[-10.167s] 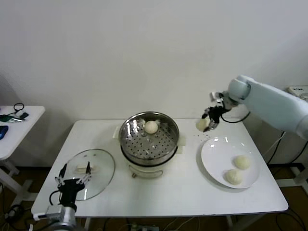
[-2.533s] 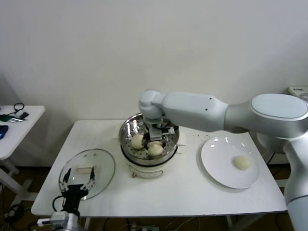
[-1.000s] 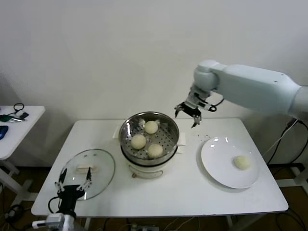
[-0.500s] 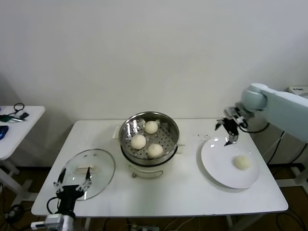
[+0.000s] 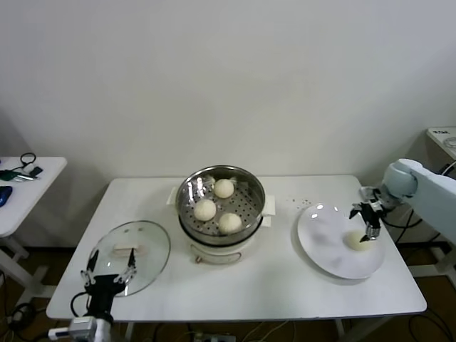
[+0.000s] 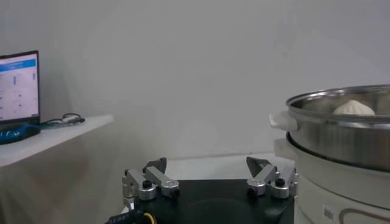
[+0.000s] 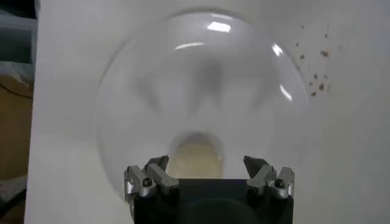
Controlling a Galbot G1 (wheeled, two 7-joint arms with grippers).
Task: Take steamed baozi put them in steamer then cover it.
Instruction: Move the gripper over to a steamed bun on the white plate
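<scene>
Right arm point(image 5: 427, 192) cut off at 3 o'clock edge of head view. Last baozi point(image 7: 194, 157) on the plate point(image 7: 122, 109): near half hidden behind wrist body. Steamer point(image 6: 347, 146) cut off at the frame edge in left wrist view; one bun top point(image 6: 353, 108) shows above rim.

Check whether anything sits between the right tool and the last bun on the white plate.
Nothing visible does. The right tool hangs open directly above the last small round cream-white dough bun on the flat white round plate; in the right wrist view only bare plate surrounds that bun.
</scene>
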